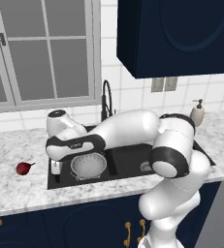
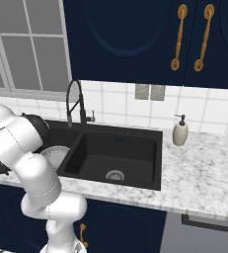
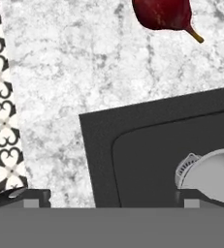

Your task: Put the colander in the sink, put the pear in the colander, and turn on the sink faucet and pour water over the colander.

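We see the colander (image 1: 88,165) already sitting in the left basin of the sink (image 1: 128,157). The pear (image 1: 23,168) lies on the surface (image 1: 16,189) to its left. Our pincer (image 1: 56,167) hangs spread and empty over the sink's left edge; fruit and faucet (image 1: 106,99) remain.

A dark red pear (image 3: 163,13) on white, grey-veined marble counter (image 3: 84,72). Black sink (image 2: 116,155); pale grey colander (image 1: 88,165). Navy cabinets (image 2: 135,39), gold handles (image 2: 178,37).

No text, label, brand, number or sign can be read on anything in these views, neither on the cabinets, counter nor soap dispenser.
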You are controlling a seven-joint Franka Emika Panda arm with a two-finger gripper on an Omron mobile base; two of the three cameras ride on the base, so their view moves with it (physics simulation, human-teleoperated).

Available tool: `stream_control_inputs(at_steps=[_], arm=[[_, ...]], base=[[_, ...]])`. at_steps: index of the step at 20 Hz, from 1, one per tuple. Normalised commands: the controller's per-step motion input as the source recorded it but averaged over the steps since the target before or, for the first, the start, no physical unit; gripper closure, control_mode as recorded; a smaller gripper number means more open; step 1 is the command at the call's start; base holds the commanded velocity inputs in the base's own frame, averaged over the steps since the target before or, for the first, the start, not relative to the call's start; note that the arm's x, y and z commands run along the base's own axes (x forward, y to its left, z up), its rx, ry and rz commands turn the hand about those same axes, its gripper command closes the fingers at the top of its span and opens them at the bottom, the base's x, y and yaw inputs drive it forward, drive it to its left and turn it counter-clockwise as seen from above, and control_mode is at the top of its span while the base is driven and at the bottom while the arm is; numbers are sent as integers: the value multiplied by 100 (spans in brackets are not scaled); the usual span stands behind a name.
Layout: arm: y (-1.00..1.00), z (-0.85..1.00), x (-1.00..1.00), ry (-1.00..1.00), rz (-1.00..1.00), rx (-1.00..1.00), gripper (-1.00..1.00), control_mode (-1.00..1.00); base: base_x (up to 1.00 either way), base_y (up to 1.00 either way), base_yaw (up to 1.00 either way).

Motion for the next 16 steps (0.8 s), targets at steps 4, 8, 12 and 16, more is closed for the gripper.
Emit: stream_control_inputs(at_steps=[4,8,12,16], arm=[[58,0,0,0,0,-1,-100,-100],[48,0,3,-1,0,0,-100,-100],[46,1,5,0,1,0,-100,-100],[52,1,13,0,1,0,-100,-100]], base=[[0,0,0],[0,0,0],[0,0,0],[0,0,0]])
